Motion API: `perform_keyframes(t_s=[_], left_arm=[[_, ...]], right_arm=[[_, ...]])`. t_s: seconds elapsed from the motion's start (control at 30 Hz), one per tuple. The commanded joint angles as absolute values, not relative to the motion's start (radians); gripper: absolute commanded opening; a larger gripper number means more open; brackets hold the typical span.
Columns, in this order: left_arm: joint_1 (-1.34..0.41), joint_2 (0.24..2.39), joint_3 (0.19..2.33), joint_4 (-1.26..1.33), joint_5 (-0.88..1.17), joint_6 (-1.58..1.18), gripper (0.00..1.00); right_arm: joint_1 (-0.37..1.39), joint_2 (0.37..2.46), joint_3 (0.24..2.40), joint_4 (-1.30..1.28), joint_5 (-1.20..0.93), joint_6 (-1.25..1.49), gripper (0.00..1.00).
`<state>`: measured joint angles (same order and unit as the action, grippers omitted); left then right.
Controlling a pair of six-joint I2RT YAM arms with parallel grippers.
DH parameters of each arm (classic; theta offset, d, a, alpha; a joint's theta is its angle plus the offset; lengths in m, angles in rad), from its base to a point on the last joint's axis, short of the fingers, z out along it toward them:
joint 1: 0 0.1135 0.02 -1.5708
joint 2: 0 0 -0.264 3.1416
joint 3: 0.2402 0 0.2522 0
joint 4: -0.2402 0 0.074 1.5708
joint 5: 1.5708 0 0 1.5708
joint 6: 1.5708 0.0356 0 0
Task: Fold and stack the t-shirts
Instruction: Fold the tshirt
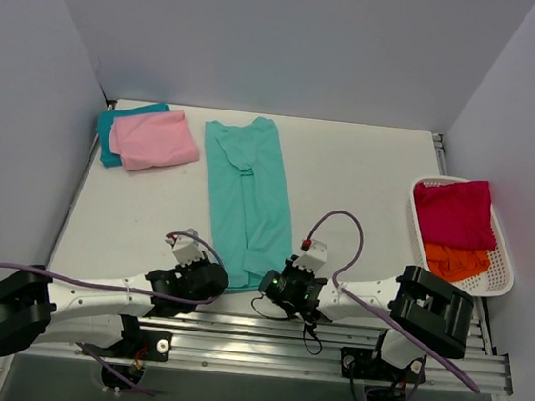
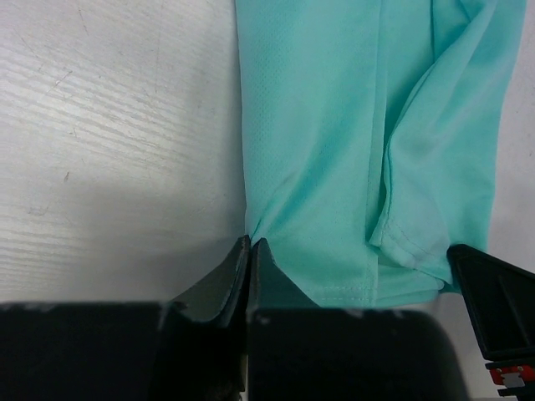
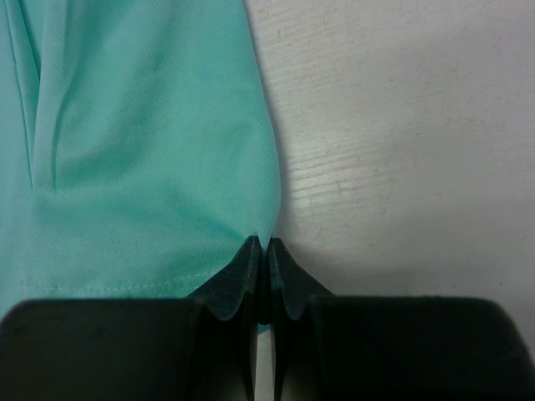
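Mint green t-shirt (image 1: pixel 247 194) lies flat between pink t-shirt (image 1: pixel 159 139) and white basket (image 1: pixel 503 256).

On your white table (image 1: pixel 366 177) you have the mint green tee (image 1: pixel 247 194) laid lengthwise mid-table, a teal tee (image 1: pixel 105 136), seemingly folded, at far left, and a white basket (image 1: pixel 502 268) at the right edge.

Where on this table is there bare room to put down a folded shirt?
Widest bare patch: table between the mint green shirt and the basket. A smaller one lies left of that shirt, nearer than the pink shirt. Crowded: the near edge, where the left claw and right claw pinch the hem corners.
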<state>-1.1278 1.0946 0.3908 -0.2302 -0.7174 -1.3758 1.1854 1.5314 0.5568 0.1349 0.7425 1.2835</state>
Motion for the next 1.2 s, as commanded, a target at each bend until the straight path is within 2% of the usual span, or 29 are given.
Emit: perform_keyframes(t_s=[0.0,0.23,0.37,0.87,1.17], left_arm=[[-1.120,1.100,0.396,-0.305,-0.762,-1.410,0.02],[-1.117,1.010,0.440,-0.392,-0.778,-1.379,0.02],[-1.091,0.971,0.506,-0.402,-0.781,-1.310,0.02],[-0.804,1.014,0.614,-0.229,-0.598,-1.065,0.02],[-0.660,1.147,0.658,-0.074,-0.503,-0.979,0.02]], right_arm=[[1.184,1.519,0.557,0.014,0.755,1.295,0.00],[1.183,1.407,0.610,-0.047,0.776,1.221,0.00],[1.178,1.370,0.710,-0.080,0.816,1.143,0.00],[1.008,1.505,0.960,-0.045,0.798,0.971,0.00],[0.925,1.618,1.031,0.027,0.788,0.945,0.00]])
